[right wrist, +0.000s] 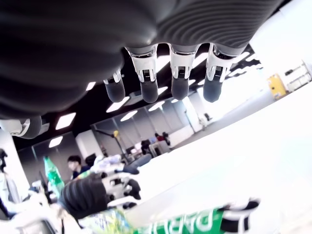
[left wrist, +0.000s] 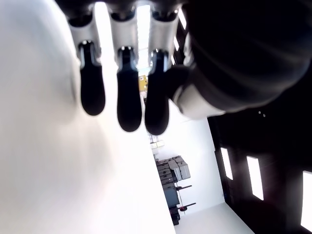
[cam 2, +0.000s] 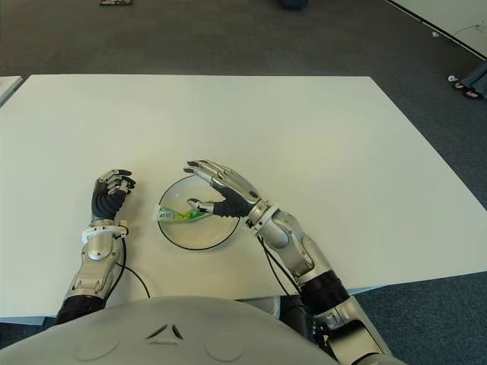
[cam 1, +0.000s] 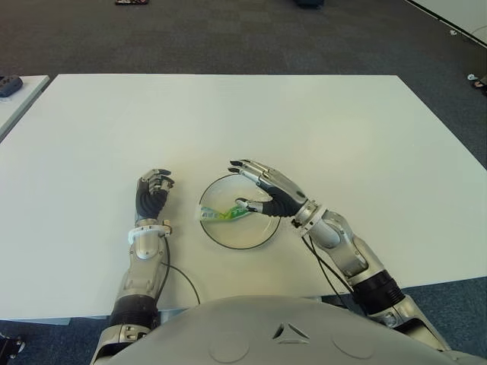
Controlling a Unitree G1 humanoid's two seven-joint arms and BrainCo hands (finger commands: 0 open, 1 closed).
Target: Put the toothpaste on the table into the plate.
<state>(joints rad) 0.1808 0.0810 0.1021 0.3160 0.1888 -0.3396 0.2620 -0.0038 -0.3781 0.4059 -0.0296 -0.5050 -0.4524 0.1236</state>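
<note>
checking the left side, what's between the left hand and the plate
Only a bare strip of white table separates the curled left hand from the round white plate, seen in both eye views.

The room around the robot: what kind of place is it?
Probably an open office or lab: grey carpet floor, large white table, ceiling light panels and people at desks in the right wrist view.

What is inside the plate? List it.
The toothpaste lies inside the plate, with the right robot hand open above it, thumb at the tube. That hand covers the plate's far right rim.
</note>
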